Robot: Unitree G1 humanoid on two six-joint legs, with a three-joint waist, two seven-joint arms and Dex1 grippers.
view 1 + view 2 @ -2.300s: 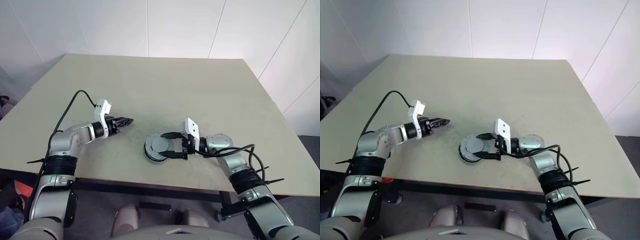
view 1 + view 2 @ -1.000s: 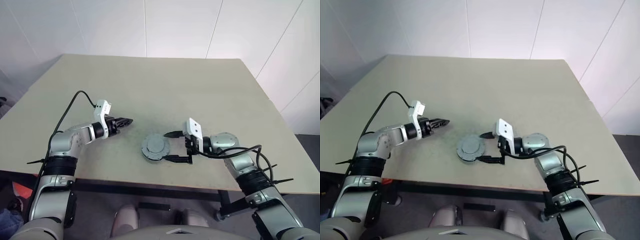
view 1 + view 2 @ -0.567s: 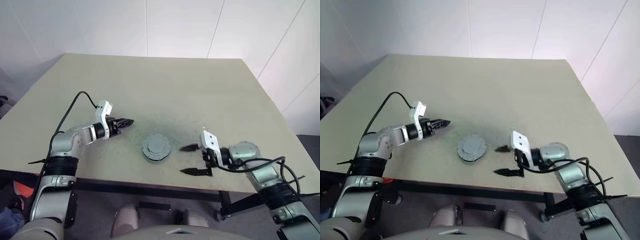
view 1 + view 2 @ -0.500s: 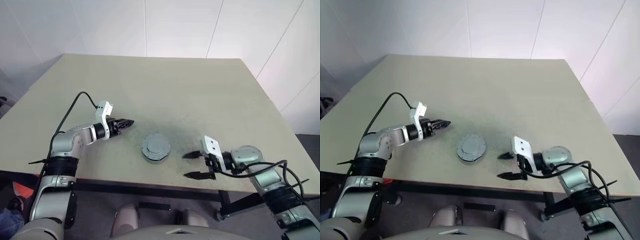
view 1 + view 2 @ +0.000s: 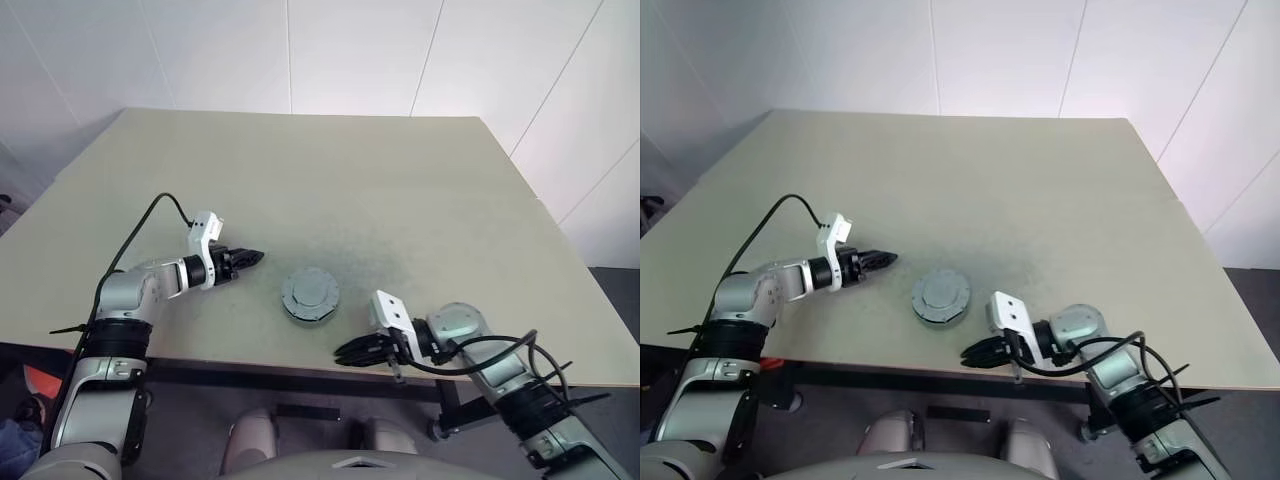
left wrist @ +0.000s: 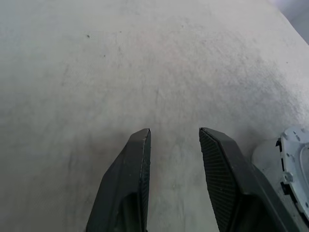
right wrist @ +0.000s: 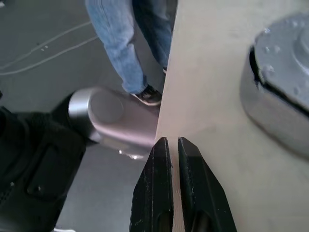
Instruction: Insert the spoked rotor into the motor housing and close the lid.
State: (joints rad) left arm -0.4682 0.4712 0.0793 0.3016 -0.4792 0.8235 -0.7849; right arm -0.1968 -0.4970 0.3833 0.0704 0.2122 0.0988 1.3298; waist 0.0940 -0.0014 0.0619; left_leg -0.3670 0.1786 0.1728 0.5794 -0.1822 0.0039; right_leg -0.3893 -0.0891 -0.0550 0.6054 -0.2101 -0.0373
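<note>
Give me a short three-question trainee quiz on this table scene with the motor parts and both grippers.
1. True or false: the lid sits on the housing.
2. Which gripper is shut? A) left gripper B) right gripper
3. Fill in: the right gripper is at the table's near ____.

Key: 1 true; 2 B; 3 edge.
</note>
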